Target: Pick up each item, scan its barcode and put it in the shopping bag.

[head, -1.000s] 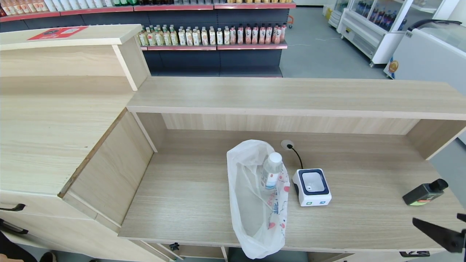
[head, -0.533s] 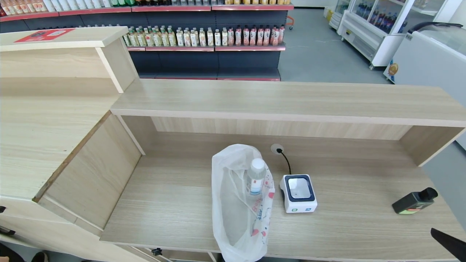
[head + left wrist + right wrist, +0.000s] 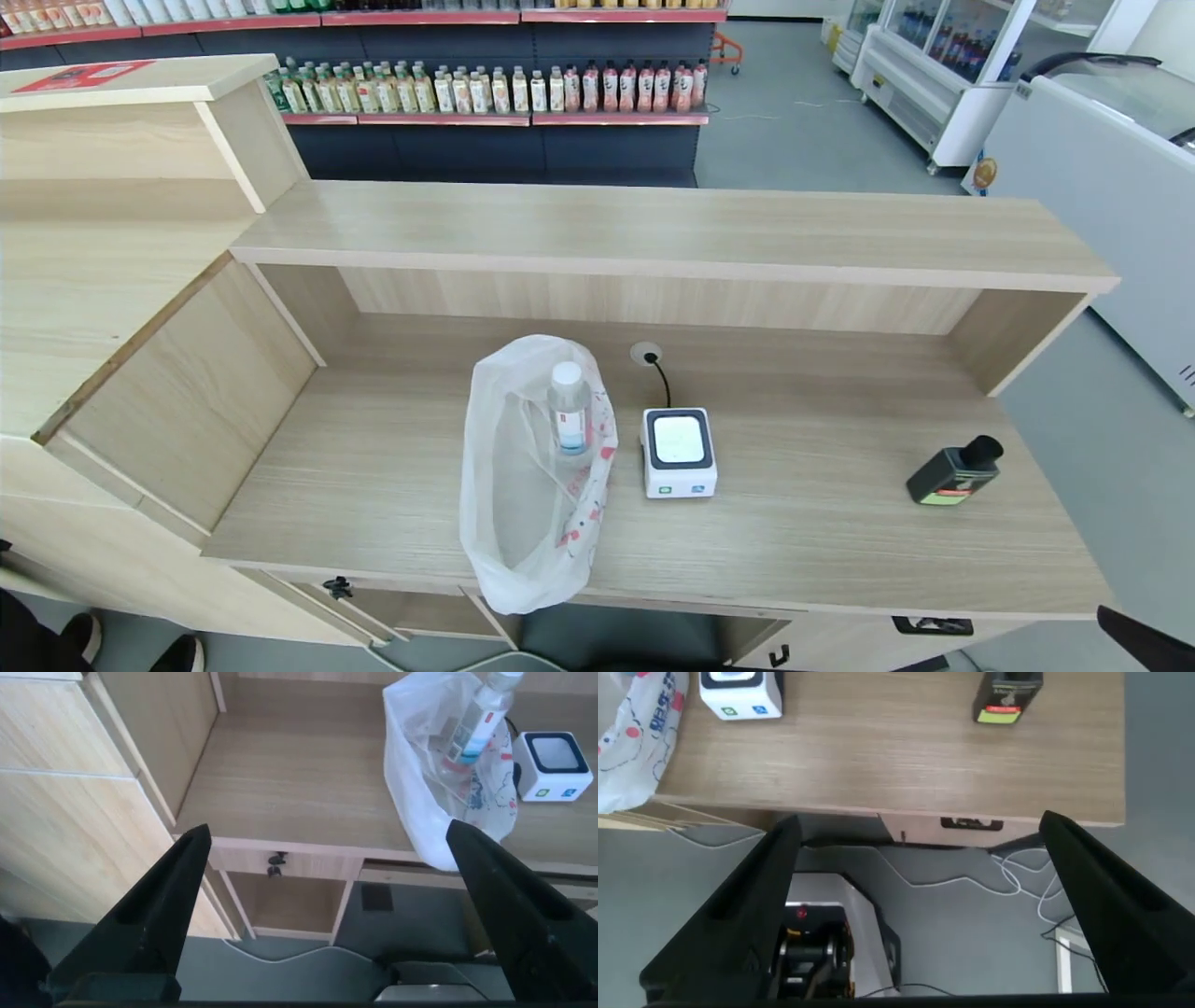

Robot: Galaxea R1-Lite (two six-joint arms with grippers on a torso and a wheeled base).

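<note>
One item, a clear bottle (image 3: 569, 420), already leans inside the shopping bag (image 3: 523, 495), whose mouth gapes toward the desk's (image 3: 840, 523) front edge, handy for dropping things in. The scanner (image 3: 679, 452) sits just beside the bag, window up, so a barcode can pass over it on the way. A dark bottle (image 3: 952, 469) lies well apart on the right, probably next. The left gripper (image 3: 329, 829) and right gripper (image 3: 920, 819) hang wide and empty off the desk's front edge.

clear bottle (image 3: 569, 415): base veiled by bag (image 3: 485, 467) | dark bottle (image 3: 952, 467): label too small to read
</note>
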